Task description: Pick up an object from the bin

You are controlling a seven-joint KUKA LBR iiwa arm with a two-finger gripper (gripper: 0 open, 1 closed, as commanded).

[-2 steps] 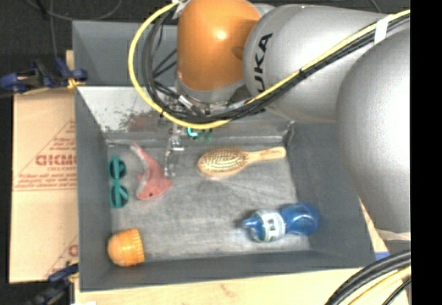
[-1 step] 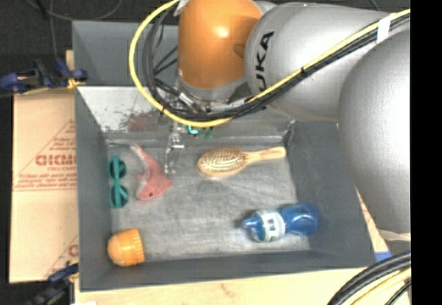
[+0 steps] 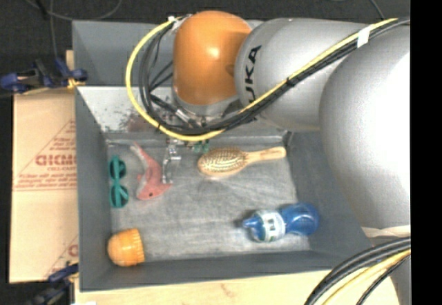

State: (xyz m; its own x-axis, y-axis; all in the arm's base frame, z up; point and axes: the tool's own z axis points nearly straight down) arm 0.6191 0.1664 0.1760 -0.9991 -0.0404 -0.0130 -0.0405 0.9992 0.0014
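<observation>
**Figure: the bin seen from above, with nothing yet lifted.** The grey metal bin (image 3: 207, 207) holds five loose things and, close by the hairbrush, a small green one partly hidden under the cables, most lying flat and well apart from the others, so most could be taken without disturbing the rest.

My jaws hang low by the far wall, below the orange wrist cover (image 3: 207, 55) and its loop of cables (image 3: 138, 100). I cannot tell whether they are spread or pressed together, and nothing shows between them.

- **Pink toy:** A pink toy (image 3: 148, 178), curved like a fish or a flamingo, lies just beside the jaws on the view's left. I cannot tell whether it touches them. As the nearest thing, I judge it the likely one to pick, and it lies so flat that the jaws would have to go down almost to the floor.
- **Sunglasses:** Beyond the toy on the same side lie teal sunglasses (image 3: 118, 183).
- **Hairbrush:** To the right of the jaws and near them rests a wooden hairbrush (image 3: 228, 161), its handle pointing away from them.
- **Near wall:** Well apart from the jaws sit an orange cap-like cylinder (image 3: 126, 247) and a blue-and-white bottle-shaped thing (image 3: 280, 222).
</observation>
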